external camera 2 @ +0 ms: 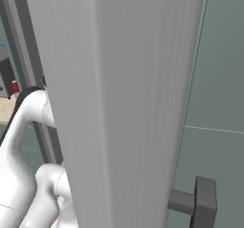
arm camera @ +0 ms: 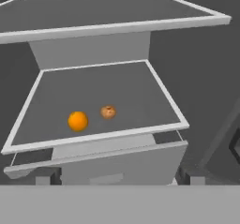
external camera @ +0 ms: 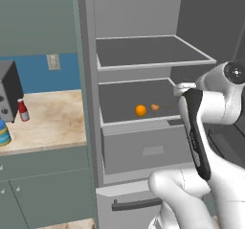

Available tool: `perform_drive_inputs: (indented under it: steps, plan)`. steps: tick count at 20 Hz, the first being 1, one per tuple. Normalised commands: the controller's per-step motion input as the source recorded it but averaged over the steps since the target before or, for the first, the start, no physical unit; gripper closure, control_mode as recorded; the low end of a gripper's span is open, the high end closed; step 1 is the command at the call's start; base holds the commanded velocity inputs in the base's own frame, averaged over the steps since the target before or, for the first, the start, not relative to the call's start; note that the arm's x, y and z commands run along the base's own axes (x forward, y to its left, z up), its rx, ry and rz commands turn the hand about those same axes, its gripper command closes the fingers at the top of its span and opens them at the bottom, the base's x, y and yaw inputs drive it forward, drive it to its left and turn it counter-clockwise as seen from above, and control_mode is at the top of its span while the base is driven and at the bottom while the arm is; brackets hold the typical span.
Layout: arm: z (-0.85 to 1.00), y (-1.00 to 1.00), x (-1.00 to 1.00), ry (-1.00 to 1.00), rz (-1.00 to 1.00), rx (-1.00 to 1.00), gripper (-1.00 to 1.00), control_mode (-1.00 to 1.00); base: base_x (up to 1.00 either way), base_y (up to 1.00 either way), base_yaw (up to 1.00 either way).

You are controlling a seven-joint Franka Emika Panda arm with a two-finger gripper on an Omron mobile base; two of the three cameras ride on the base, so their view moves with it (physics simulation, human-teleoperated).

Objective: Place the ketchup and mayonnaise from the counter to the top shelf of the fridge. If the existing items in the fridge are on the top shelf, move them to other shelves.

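Two dark fingertips (arm camera: 47,178) sit far apart at the bottom of the hand view, so the gripper (arm camera: 117,180) is wide open with nothing in it. Right above it, mid-frame, the orange fruit (arm camera: 78,121) and the brownish lump (arm camera: 108,111) sit close together on the second shelf (arm camera: 93,138) of the fridge (external camera: 88,79), under the top shelf (arm camera: 112,28). Far left of the left base view, the ketchup (external camera: 22,110) and the mayonnaise (external camera: 4,133) stand on the counter (external camera: 52,122).
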Motion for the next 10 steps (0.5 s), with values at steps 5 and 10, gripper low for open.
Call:
perform_drive_inputs:
  steps: [5,10]
  plan:
    - [0.00,0.05,-1.00,0.32,0.00,-0.15,-1.00,-1.00,0.00,0.00,0.00]
    - [0.13,0.07,-0.62,0.23,0.02,-0.06,-1.00,-1.00,0.00,0.00,0.00]
